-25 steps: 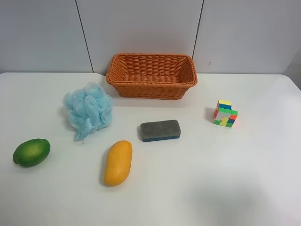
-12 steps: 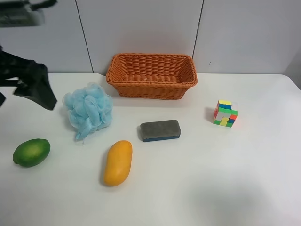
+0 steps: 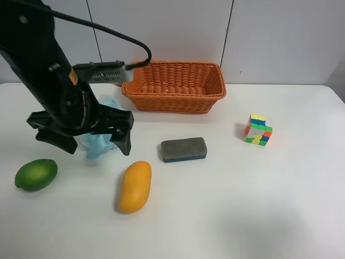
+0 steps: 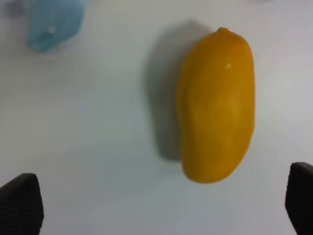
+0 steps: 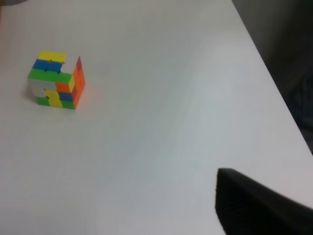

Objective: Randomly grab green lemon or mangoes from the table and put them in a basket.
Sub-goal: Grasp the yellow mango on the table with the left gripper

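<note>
Mango [image 3: 135,186] lies bare on the white bench [image 3: 242,210], nothing touching it, its long axis running roughly from the front edge back toward the wicker basket [image 3: 173,65]. The left hand [image 3: 97,144] hangs above the blue bath pouf [image 4: 54,22], fingers spread wide and holding nothing. It is plainly the nearer arm. The mango sits just off it, on the camera's side and a little toward the exterior view's right.

The left wrist view shows the two fingertips far apart, with the mango ahead of them and closer to one than the other. Its length runs across the line the fingers would close along, so the grip looks set for the narrow width, once the hand shifts over and drops.

The green lemon [image 3: 36,174] waits well apart, near the bench's edge. Of the right hand [image 5: 264,208] only a dark sliver shows, well away from the puzzle cube [image 5: 55,81]; I can't tell how it stands.
</note>
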### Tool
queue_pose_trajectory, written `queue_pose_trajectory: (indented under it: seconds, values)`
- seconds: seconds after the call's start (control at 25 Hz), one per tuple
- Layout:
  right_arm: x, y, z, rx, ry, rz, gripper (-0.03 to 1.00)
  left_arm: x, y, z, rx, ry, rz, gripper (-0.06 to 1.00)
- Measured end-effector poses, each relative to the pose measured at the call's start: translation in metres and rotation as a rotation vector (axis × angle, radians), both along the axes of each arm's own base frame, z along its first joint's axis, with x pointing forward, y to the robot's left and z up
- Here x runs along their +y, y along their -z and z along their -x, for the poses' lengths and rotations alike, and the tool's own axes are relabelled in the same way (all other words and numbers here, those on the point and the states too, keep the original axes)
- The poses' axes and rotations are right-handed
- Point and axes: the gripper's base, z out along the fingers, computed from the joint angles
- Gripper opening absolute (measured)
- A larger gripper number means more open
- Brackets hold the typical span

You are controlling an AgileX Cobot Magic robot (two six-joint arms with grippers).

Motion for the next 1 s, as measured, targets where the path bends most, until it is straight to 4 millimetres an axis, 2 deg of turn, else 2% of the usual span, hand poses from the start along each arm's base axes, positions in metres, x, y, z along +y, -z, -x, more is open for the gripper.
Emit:
queue_pose_trajectory:
  seconds: [0.32, 1.0]
  values:
    - [0.0, 0.0, 0.0, 0.0, 0.0, 0.0, 0.99, -0.022, 0.054, -0.019, 0.072, -0.043, 0.014, 0.99]
    - [0.0, 0.0, 0.0, 0.0, 0.0, 0.0, 0.99, -0.036, 0.113, -0.027, 0.19, -0.146, 0.041, 0.99]
